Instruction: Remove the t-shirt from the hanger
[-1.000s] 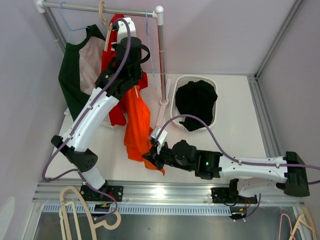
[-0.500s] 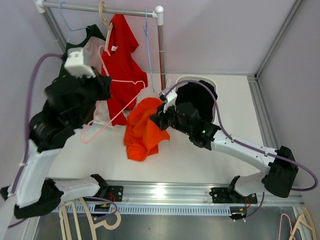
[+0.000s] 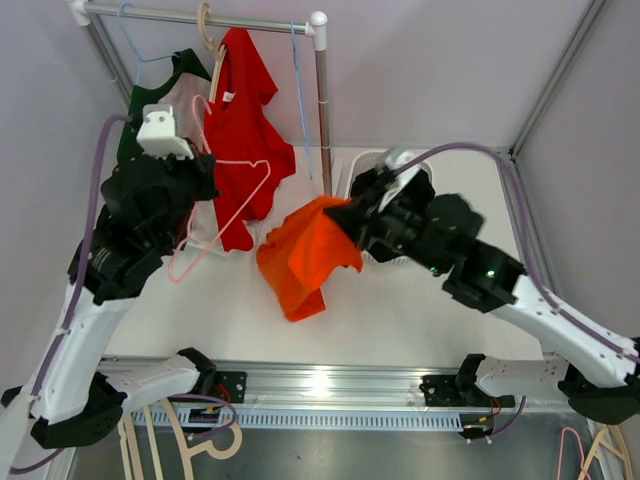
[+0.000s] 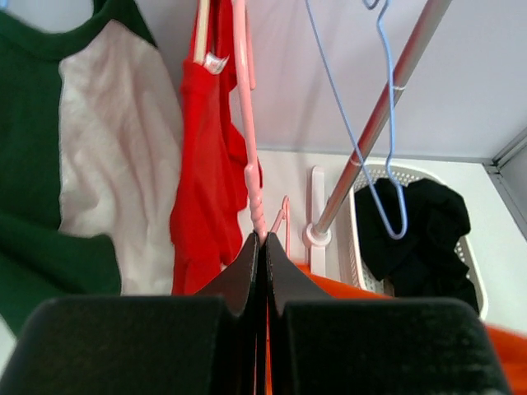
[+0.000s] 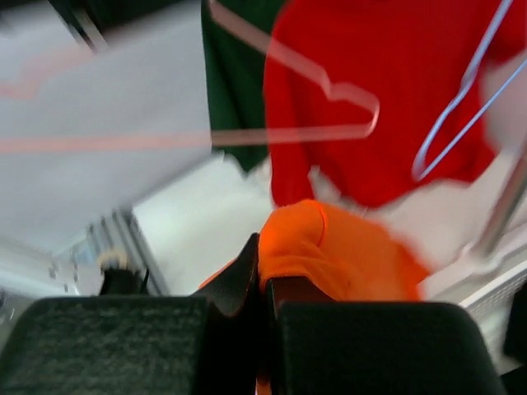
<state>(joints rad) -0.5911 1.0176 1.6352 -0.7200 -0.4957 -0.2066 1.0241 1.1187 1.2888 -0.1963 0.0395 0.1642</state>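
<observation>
Pretty much done from what I could see. The orange t-shirt (image 3: 300,260) was off the pink hanger (image 4: 258,218). The two were well apart, and nothing was draped on the hanger's wire.

The left fingers (image 4: 257,255) were clamped tight on the hanger's neck, holding it up in front of the rail (image 3: 250,20). The right fingers (image 5: 254,267) were pinched shut on a bunched fold of the orange fabric. The shirt hung off them in the air above the desk (image 3: 430,320), between the rail and the near edge.

My guess at what was left: drop the shirt somewhere, maybe the basket (image 4: 354,239) that already had something black in it, and put the bare hanger away. That's only a guess, since the task just says to get it off.

As for writing, I couldn't read any. The red shirt (image 3: 245,140) on the rail had a little white tag (image 4: 216,62) at the collar, but it was too small to make out. I saw no logos on the arms either.
</observation>
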